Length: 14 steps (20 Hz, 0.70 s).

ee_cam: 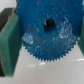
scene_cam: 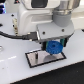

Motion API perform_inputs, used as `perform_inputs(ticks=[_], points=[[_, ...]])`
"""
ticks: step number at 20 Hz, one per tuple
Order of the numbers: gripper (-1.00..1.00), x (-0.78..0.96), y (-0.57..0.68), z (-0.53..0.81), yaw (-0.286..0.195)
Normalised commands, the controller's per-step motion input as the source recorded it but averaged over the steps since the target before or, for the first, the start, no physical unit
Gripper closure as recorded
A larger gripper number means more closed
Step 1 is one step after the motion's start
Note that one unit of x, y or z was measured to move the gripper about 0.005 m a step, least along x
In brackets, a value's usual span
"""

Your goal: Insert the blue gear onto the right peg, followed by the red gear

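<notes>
My gripper (scene_cam: 54,45) is shut on the blue gear (scene_cam: 54,47), a bright-blue toothed disc held flat just above the grey black-rimmed plate (scene_cam: 39,58). In the wrist view the blue gear (ee_cam: 46,30) fills most of the picture, its dark centre hole showing, with green finger pads (ee_cam: 9,40) pressed against its sides. The right peg and the red gear are hidden or out of view; the arm and gear cover the plate's far part.
The plate lies on a white table (scene_cam: 15,67). A black cable (scene_cam: 12,35) runs from the exterior view's left to the wrist. The large white arm body (scene_cam: 40,17) fills the upper part of the exterior view.
</notes>
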Motion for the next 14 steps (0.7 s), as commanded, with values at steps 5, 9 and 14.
perform_inputs(ticks=[5, 9, 14], points=[[1.00, 0.08, -0.05, 0.08, 0.000], [1.00, 0.12, -0.09, -0.02, 0.000], [1.00, 0.21, -0.10, -0.06, 0.000]])
